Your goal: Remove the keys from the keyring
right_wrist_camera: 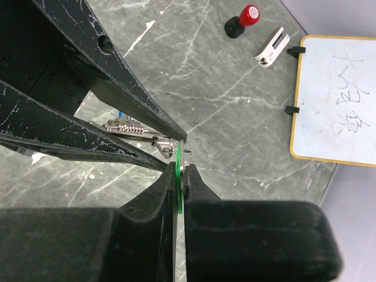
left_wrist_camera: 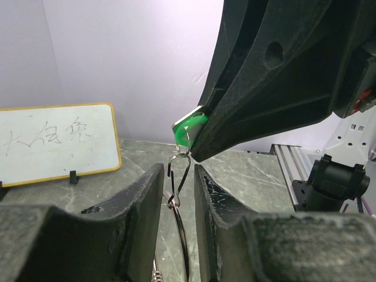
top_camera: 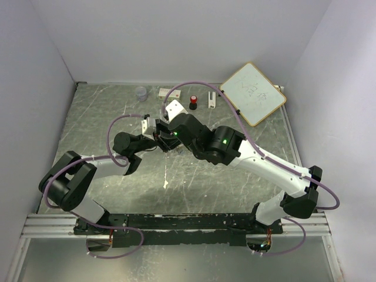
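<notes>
A green-headed key (right_wrist_camera: 178, 161) is clamped flat between the fingers of my right gripper (right_wrist_camera: 182, 170), which is shut on it. In the left wrist view the same green key (left_wrist_camera: 189, 125) sticks out from under a right finger (left_wrist_camera: 247, 111). The thin silver keyring (left_wrist_camera: 178, 176) hangs from it, down into the gap of my left gripper (left_wrist_camera: 178, 167). Those jaws stand narrowly apart with the wire between them and not pinched. A small coiled spring (right_wrist_camera: 123, 126) lies along the ring. Both grippers meet above mid-table (top_camera: 163, 138). A bit of a blue key shows behind the fingers.
A yellow-framed whiteboard (top_camera: 252, 93) leans at the back right. A red-and-black knob (top_camera: 192, 103), a small white part (top_camera: 211, 100), a white box (top_camera: 170, 92) and a clear cup (top_camera: 141, 93) stand along the back edge. An aluminium rail (top_camera: 176, 226) runs along the near edge.
</notes>
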### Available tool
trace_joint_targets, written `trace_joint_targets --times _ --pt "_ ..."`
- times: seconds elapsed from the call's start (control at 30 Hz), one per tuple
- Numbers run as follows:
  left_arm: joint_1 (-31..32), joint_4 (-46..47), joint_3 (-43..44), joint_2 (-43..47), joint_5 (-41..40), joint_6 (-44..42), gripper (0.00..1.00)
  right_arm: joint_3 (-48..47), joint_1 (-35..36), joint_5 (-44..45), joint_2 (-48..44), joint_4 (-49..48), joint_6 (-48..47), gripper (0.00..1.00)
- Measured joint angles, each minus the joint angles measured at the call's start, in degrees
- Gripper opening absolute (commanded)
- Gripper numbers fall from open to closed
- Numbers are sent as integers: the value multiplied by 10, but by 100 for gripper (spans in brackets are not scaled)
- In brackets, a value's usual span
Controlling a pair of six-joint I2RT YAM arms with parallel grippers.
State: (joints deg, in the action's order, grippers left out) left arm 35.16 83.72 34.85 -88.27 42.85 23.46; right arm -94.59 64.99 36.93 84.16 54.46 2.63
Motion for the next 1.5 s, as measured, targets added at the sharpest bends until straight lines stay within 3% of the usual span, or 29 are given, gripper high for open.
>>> trace_joint_targets --times 1.5 --pt "0 -8 -11 -3 -24 -11 34 0 8 18 9 -2 3 0"
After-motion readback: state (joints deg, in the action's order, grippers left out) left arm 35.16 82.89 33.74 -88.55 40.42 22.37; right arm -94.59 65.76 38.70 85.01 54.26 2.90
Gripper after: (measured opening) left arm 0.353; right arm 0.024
